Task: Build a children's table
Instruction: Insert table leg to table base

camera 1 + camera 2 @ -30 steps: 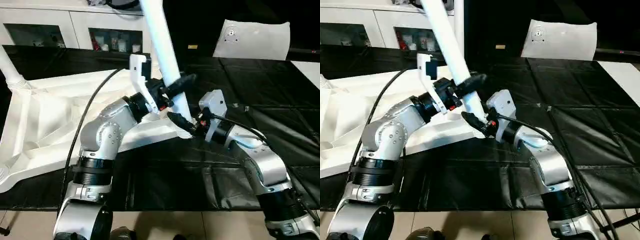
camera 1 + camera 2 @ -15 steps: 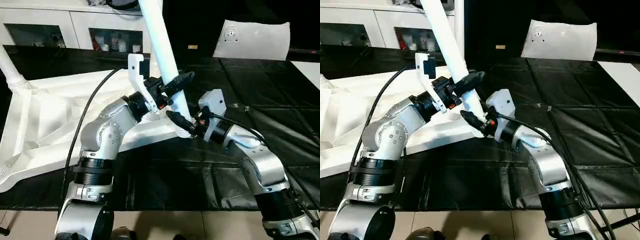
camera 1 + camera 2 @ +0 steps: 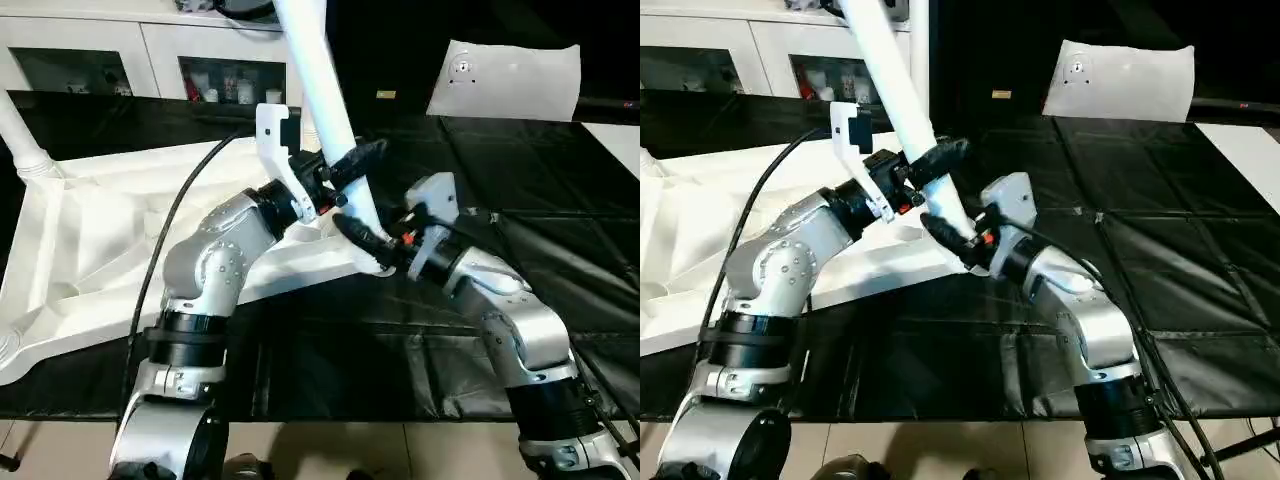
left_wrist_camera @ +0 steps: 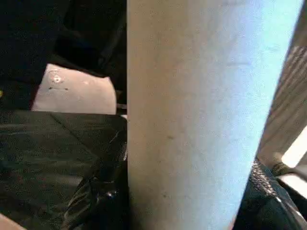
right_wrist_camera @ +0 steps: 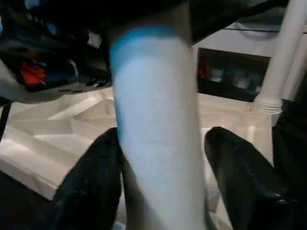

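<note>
Left hand [image 3: 345,172] grips the white leg [image 3: 322,110]; right hand [image 3: 365,238] straddles its base, fingers apart.

We lose the top of the slanted leg [image 3: 318,90] past the upper edge of the frame. Its foot, near the frame's centre, is covered by the right gripper [image 3: 372,250], so we cannot tell whether it sits in the tabletop [image 3: 90,250] socket. The tabletop runs off the left edge. Items inside the cabinet [image 3: 225,80] at upper left are too small to identify.
</note>
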### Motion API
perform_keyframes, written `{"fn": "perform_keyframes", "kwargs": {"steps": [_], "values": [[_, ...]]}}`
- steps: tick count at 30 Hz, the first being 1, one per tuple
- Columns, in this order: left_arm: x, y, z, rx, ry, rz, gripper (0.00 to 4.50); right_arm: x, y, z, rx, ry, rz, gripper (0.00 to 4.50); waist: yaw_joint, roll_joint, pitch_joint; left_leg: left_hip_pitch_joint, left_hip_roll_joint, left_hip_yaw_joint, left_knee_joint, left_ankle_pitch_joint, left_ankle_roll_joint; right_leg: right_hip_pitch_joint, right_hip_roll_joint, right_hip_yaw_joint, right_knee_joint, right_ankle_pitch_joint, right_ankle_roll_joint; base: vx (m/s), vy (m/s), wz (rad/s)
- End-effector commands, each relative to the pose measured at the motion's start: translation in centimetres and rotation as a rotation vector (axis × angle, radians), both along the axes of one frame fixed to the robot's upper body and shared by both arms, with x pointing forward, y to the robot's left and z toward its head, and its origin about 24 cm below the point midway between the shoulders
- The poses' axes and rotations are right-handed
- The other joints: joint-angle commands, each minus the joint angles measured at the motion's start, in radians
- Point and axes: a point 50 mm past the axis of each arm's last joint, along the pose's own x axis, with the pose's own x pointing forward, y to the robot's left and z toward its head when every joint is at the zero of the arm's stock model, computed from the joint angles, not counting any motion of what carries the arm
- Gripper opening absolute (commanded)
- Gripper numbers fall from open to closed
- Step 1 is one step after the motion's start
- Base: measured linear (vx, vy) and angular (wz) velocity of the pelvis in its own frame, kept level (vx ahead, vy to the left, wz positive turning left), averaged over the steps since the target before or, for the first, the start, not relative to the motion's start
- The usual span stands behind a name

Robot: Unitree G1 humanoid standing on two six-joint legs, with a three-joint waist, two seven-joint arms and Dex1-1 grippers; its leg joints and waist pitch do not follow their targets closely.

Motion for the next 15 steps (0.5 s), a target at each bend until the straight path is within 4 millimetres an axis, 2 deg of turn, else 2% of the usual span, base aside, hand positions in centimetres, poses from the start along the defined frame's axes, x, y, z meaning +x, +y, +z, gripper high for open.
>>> {"fn": "perform_keyframes", "kwargs": {"steps": [1, 8, 10, 11, 14, 15], "values": [[0.4, 0.2, 0.5, 0.011, -0.014, 0.033, 1.91, 0.3, -0.7, 0.7, 0.027, -0.025, -0.03, 3.24, -0.004, 0.01, -0.084, 0.027, 0.101, -0.055, -0.071, -0.19, 0.013, 0.053, -0.125, 0.081, -0.085, -0.278, -0.13, 0.0, 0.0, 0.0], [1.1, 1.1, 0.7, 0.033, -0.008, 0.057, 1.91, 0.3, -1.6, 2.0, 0.123, -0.026, -0.011, 3.87, -0.003, 0.007, -0.086, 0.028, 0.102, -0.054, -0.071, -0.176, 0.021, 0.052, -0.124, 0.081, -0.081, -0.257, -0.138, 0.0, 0.0, 0.0], [1.2, 1.5, 1.0, 0.053, -0.01, 0.03, 1.91, 0.4, -2.4, 2.7, 0.175, -0.007, -0.01, 4.0, -0.002, 0.009, -0.086, 0.029, 0.103, -0.056, -0.072, -0.172, 0.027, 0.054, -0.124, 0.081, -0.079, -0.258, -0.137, 0.0, 0.0, 0.0], [1.2, 1.6, 1.0, 0.059, -0.009, 0.016, 1.91, 0.4, -2.6, 2.9, 0.177, -0.008, -0.011, 4.0, -0.001, 0.009, -0.087, 0.029, 0.104, -0.056, -0.072, -0.167, 0.025, 0.053, -0.124, 0.08, -0.078, -0.254, -0.137, 0.0, 0.0, 0.0], [1.1, 1.7, 1.3, 0.067, 0.004, -0.032, 1.91, 0.5, -3.1, 3.4, 0.181, -0.003, -0.008, 4.36, -0.001, 0.009, -0.086, 0.032, 0.102, -0.053, -0.071, -0.162, 0.015, 0.051, -0.124, 0.081, -0.077, -0.247, -0.146, 0.0, 0.0, 0.0], [0.9, 1.8, 1.5, 0.065, 0.017, -0.084, 1.91, 0.4, -3.4, 3.7, 0.193, 0.046, 0.012, 4.36, 0.0, 0.01, -0.086, 0.03, 0.101, -0.053, -0.07, -0.158, 0.017, 0.053, -0.125, 0.082, -0.076, -0.245, -0.15, 0.0, 0.0, 0.0]]}}
